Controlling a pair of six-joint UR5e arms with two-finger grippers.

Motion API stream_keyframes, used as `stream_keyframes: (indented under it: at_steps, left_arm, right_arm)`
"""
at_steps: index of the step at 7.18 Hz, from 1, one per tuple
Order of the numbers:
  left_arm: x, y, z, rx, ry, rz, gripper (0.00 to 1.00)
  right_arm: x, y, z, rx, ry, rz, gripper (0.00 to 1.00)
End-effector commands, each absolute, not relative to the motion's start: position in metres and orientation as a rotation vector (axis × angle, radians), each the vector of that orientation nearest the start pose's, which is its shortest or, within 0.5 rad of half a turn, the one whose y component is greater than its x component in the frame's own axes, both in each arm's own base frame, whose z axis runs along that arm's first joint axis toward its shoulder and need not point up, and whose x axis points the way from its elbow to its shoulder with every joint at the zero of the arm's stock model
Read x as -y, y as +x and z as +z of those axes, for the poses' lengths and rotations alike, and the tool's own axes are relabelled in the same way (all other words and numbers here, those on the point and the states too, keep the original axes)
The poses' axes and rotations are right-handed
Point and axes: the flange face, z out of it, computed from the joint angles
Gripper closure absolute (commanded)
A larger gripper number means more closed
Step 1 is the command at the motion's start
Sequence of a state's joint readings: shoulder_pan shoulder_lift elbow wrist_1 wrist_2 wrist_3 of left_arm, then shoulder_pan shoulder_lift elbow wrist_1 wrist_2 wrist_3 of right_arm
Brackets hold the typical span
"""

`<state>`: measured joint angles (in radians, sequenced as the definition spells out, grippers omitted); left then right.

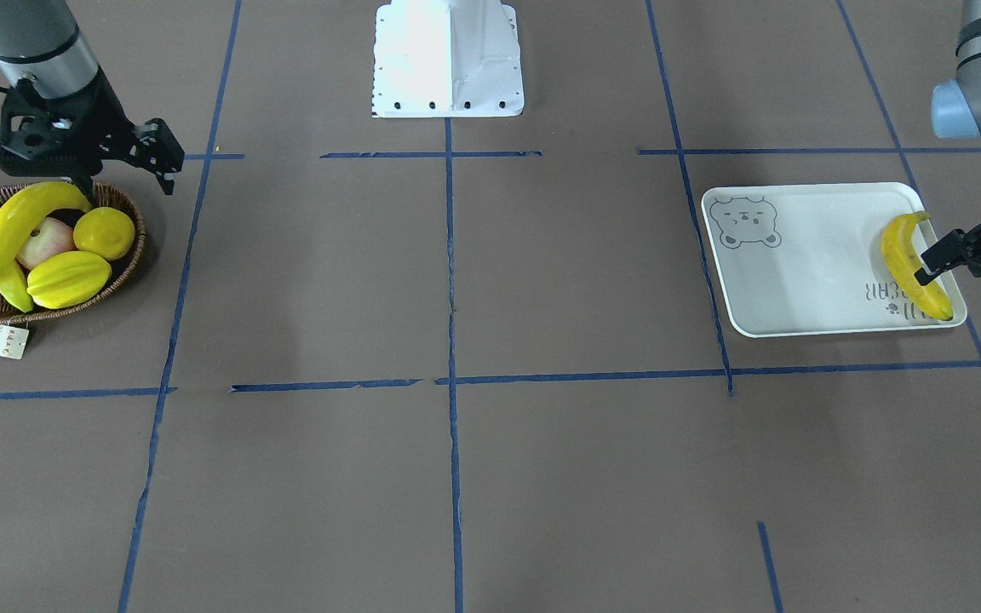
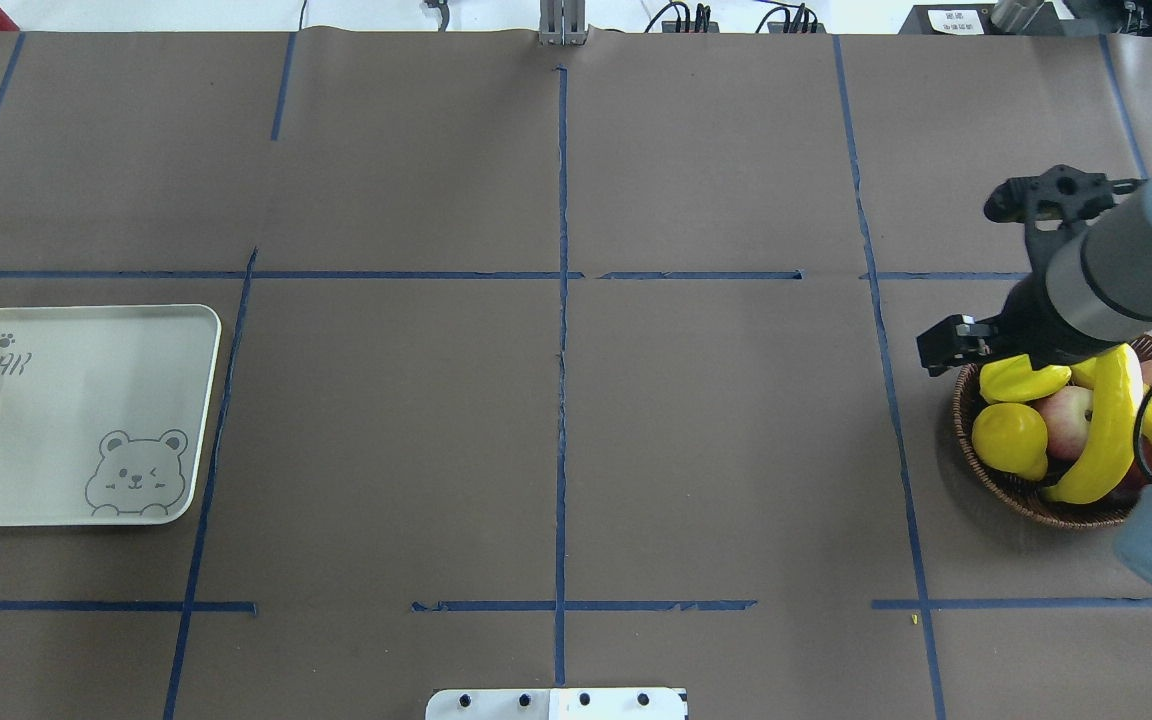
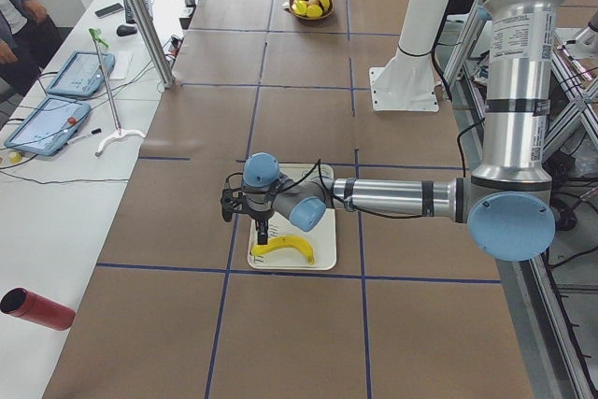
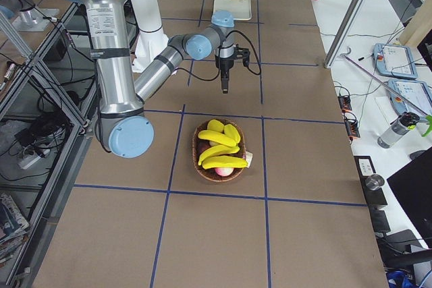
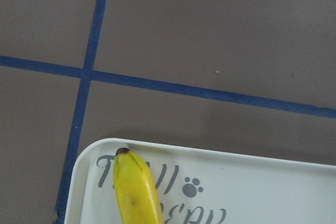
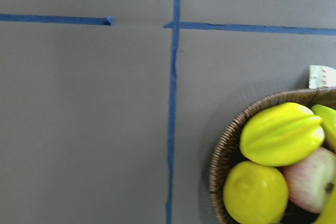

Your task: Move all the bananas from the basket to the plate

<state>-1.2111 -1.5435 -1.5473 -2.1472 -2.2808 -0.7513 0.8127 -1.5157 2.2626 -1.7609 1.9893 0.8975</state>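
The left hand [image 1: 933, 260] points straight down at the outer end of the plate [image 1: 806, 281], right at the one banana [image 1: 912, 268] lying there. Its fingers are apart, not clamped on the fruit. The banana lies flat along the plate's short edge, on the lettering, which leaves most of the plate bare for more fruit. The left forearm reaches out level from the robot, wrist bent down.

The right hand [image 1: 169, 166] hangs above the tabletop [image 1: 456, 477] just beside the basket [image 1: 138, 255], empty. Its fingers are also apart. It is likely moving to reach in. Three bananas [image 1: 22, 226] lie in the basket, draped over apples [image 1: 43, 243], a lemon [image 1: 104, 232] and a star fruit [image 1: 67, 279].
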Motion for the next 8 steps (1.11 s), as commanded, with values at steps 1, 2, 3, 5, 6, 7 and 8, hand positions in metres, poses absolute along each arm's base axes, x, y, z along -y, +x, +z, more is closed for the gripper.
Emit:
stream_keyframes:
  at_steps: [1, 2, 3, 5, 6, 7, 8]
  left_arm:
    - [0.497, 0.114, 0.614, -0.865, 0.074, -0.176, 0.00]
    - [0.498, 0.114, 0.613, -0.866, 0.077, -0.174, 0.00]
    - [0.498, 0.114, 0.613, -0.865, 0.077, -0.176, 0.00]
    - [0.498, 0.114, 0.611, -0.866, 0.079, -0.177, 0.00]
    - [0.498, 0.114, 0.609, -0.868, 0.081, -0.178, 0.00]
    - [0.498, 0.114, 0.609, -0.868, 0.082, -0.178, 0.00]
    - [0.498, 0.114, 0.609, -0.868, 0.082, -0.178, 0.00]
  right_arm:
    - [0.354, -0.189, 0.395, 0.670, 0.076, 0.071, 0.00]
    - [0.343, -0.179, 0.428, 0.722, 0.099, 0.129, 0.01]
    - [0.345, -0.176, 0.460, 0.747, 0.127, 0.262, 0.01]
    - [0.343, -0.177, 0.483, 0.721, 0.107, 0.367, 0.03]
    - [0.333, -0.183, 0.500, 0.664, 0.117, 0.352, 0.03]
    - [0.323, -0.188, 0.511, 0.626, 0.116, 0.329, 0.03]
    - [0.318, -0.193, 0.524, 0.597, 0.105, 0.314, 0.04]
